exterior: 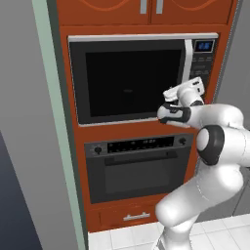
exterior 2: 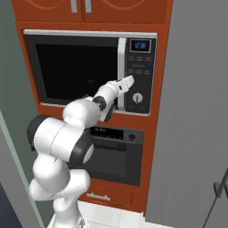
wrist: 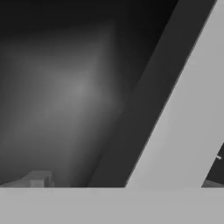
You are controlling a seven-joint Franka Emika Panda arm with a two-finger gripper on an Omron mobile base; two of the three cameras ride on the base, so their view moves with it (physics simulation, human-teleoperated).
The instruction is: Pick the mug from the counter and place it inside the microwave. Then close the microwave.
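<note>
The microwave [exterior: 127, 78] [exterior 2: 75, 67] is built into the reddish-brown cabinet wall. It has a silver frame, a dark glass door that is shut, and a side panel with a blue display [exterior 2: 140, 45]. My gripper [exterior: 181, 91] [exterior 2: 128, 81] is raised right up to the door's right side, by the pale vertical handle [exterior: 188, 63] [exterior 2: 121, 58]. In the hand view the gripper [wrist: 125, 181] is open, its fingertips [wrist: 38, 179] set wide apart. The handle [wrist: 183, 109] runs as a slanted pale bar close in front, beside the dark glass. The mug and the counter are out of view.
A black wall oven [exterior: 141, 168] [exterior 2: 116, 156] with knobs sits under the microwave, over a drawer [exterior: 129, 215]. A tall grey panel [exterior: 24, 122] stands at the left and a grey wall [exterior 2: 196, 111] at the right. White floor tiles [exterior: 127, 237] lie below.
</note>
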